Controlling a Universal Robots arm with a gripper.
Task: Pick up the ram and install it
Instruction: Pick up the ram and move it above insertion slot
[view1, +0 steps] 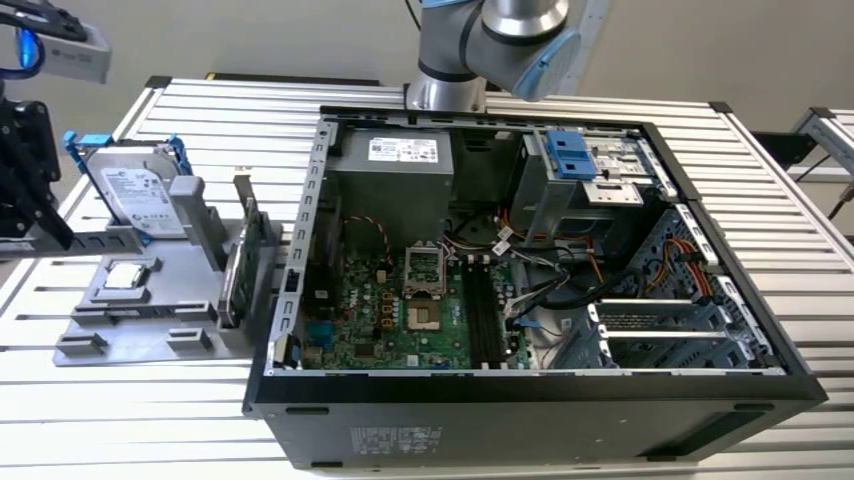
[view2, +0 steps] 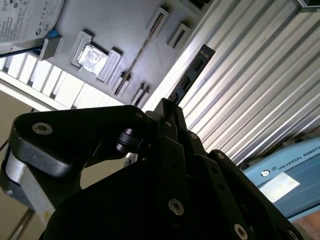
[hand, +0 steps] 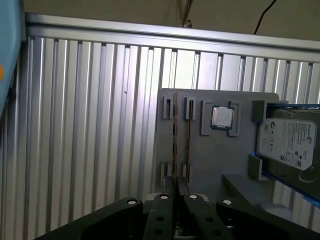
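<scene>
Gripper (view2: 166, 107) jaws pinch the long dark circuit-board ram stick (view2: 193, 74), most of it overhanging; it could twist in the grip and misseat in the black motherboard slots (view1: 483, 312).

— Where is your ram (view2: 192, 75) right now?
— Pinched between the fingers (view2: 169, 125) and lifted off the surface (view2: 260, 75). In the second wrist view you see one end jutting out past them.
— And how does it look?
— Long, narrow, dark and thin, with a row of black chips along the face you can see.
</scene>
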